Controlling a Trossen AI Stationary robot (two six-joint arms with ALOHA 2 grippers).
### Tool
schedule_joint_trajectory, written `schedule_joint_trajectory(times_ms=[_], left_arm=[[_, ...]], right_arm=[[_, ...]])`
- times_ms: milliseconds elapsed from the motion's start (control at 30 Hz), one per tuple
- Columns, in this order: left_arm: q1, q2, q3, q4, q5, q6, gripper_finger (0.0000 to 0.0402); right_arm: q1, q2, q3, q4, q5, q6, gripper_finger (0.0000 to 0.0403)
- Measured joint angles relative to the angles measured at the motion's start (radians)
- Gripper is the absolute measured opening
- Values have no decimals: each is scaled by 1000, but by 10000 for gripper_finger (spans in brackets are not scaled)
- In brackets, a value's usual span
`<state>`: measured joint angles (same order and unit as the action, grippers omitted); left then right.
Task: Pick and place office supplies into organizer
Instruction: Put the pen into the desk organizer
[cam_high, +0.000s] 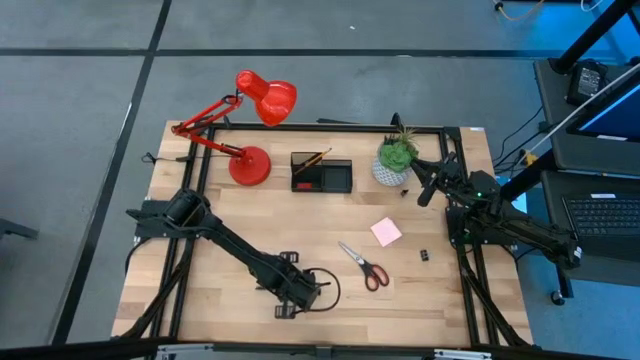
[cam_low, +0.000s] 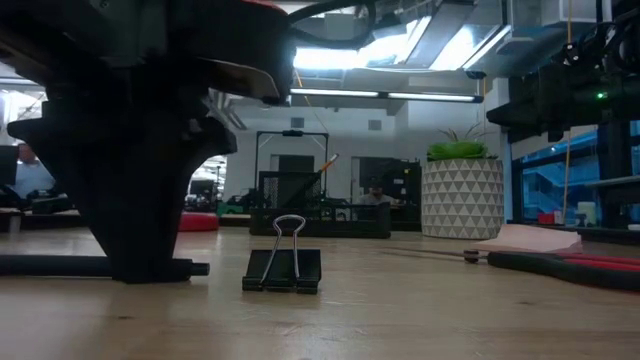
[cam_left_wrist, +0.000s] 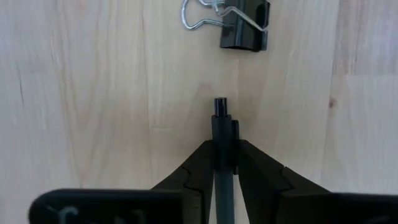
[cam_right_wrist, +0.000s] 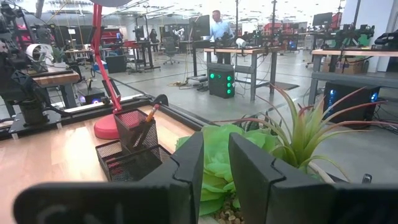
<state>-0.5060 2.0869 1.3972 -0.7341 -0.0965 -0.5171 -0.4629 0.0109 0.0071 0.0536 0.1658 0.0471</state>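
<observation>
Looking straight down in the high view, you find the left gripper low at about 6 o'clock of the table, while the right gripper waits at about 2 o'clock beside the potted plant. The organizer sits at 12 o'clock, an orange pencil leaning in its taller section, with the red desk lamp at 11 o'clock. The scissors, the pink sticky-note pad and a small black clip lie between 3 and 4 o'clock. In the low view, a black binder clip lies flat on the wood just beside the dark bulk of the left arm; the organizer stands far behind it. In the left wrist view, you see the left gripper's fingers clamped on a black pen lying on the table, its tip pointing toward the binder clip, the two apart. In the right wrist view, the right gripper's fingers stand a little apart, holding nothing, over the plant's green leaves.
</observation>
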Motion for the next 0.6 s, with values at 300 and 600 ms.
schedule_joint_trajectory(times_ms=[300, 600], left_arm=[[1, -4, -1, 1, -3, 60, 51], [2, -49, -9, 0, -40, 61, 49]], right_arm=[[0, 0, 0, 0, 0, 0, 80], [0, 0, 0, 0, 0, 0, 80]])
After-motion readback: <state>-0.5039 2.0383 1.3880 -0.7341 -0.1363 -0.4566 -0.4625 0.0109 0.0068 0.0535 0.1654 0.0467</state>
